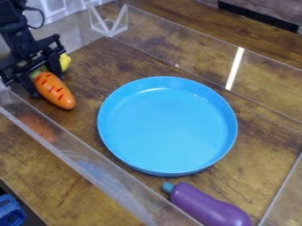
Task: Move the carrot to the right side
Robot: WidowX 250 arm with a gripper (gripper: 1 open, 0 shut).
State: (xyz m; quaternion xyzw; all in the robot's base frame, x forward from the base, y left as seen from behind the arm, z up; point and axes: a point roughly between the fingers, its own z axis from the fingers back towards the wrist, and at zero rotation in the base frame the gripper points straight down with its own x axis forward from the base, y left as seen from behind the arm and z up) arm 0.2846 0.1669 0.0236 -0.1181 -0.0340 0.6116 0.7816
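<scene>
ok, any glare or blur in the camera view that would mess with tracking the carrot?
Camera view: a bright glare streak sits on the clear wall right of the blue plate, far from the carrot; carrot edges are sharp and evenly lit; the black claw above its leafy end is dark, so its finger detail is hard to read.

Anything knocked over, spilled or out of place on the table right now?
Nothing stands out. The carrot lies flat at the gripper, the blue plate sits level and empty, and the eggplant lies intact near the front edge.
</scene>
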